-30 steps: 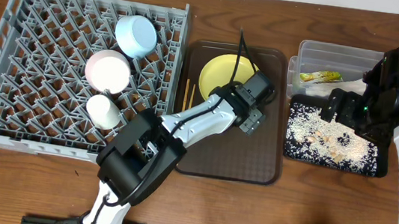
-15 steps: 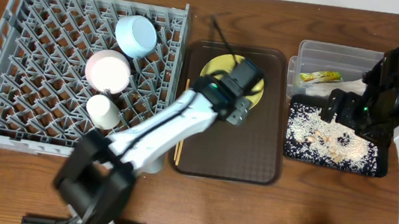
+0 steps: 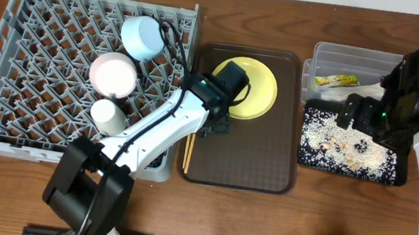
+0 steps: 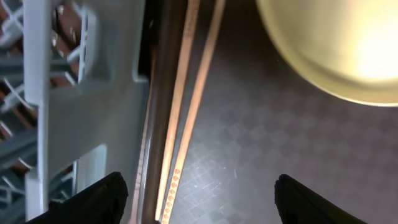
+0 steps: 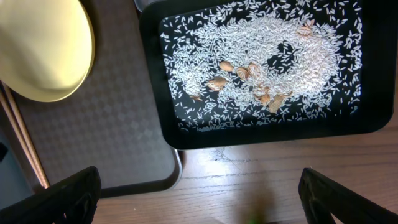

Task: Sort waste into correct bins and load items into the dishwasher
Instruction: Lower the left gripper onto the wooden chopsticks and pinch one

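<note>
Print on the wrapper (image 3: 335, 80) is too small to read. It is green-yellow and lies in the clear tub (image 3: 374, 59) at top right. Just below the tub sits the black tray (image 5: 261, 140), its floor spread w/ white rice (image 5: 261, 43) and a few tan bits.

The plate (image 3: 251, 87), round and plain yellow, sits in the upper part of the brown tray (image 3: 251, 166). The chopsticks (image 4: 194, 93), two thin wood sticks side by side, lie along that tray's left rim, just beside the rack (image 4: 93, 99) wall.

L gripper (image 4: 199, 205) hangs over the sticks, fingers apart and holding nothing; the sticks run between the tips, nearer the left one. Bare tray floor spreads right of the sticks and below the plate.

The rack's right part holds the blue bowl (image 3: 143, 37), pink bowl (image 3: 113, 73) and cup (image 3: 108, 116).

R gripper (image 5: 199, 199) hovers by the black tray's edge, fingers wide apart, empty, w/ a strip of table (image 5: 261, 177) under it.
</note>
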Available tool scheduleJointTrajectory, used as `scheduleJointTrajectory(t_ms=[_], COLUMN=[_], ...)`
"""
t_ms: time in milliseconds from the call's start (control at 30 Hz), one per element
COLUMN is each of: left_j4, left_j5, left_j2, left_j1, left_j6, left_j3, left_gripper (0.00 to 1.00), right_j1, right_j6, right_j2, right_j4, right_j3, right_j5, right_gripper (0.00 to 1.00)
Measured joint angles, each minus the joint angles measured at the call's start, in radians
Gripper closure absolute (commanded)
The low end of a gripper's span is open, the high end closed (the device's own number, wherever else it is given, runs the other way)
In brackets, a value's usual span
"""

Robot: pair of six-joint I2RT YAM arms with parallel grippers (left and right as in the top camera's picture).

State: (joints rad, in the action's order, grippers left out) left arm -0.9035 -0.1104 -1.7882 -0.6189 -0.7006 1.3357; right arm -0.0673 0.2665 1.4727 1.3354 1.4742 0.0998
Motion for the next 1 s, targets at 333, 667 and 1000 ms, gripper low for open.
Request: scheduleJointTrajectory(t_ms=[333, 667, 1000], left_j4=[0.073, 0.13, 0.148], left_j5=[0.041, 0.056, 0.056], left_j2=[0.0, -0.024, -0.118], left_j1=[0.0, 0.0, -0.006], left_j6=[-0.087, -0.089, -0.089], left_j3=[-0.068, -0.082, -0.082], left_gripper=[0.21, 0.21, 0.21], right_j1=[0.0, 0.0, 0.0], right_j6=[0.0, 0.0, 0.0], right_j2=[0.0, 0.0, 0.0], right_j4=[0.003, 0.003, 0.003], right_j3=[0.0, 0.0, 0.0], right_j5=[0.0, 0.0, 0.0], right_gripper=[0.01, 0.01, 0.01])
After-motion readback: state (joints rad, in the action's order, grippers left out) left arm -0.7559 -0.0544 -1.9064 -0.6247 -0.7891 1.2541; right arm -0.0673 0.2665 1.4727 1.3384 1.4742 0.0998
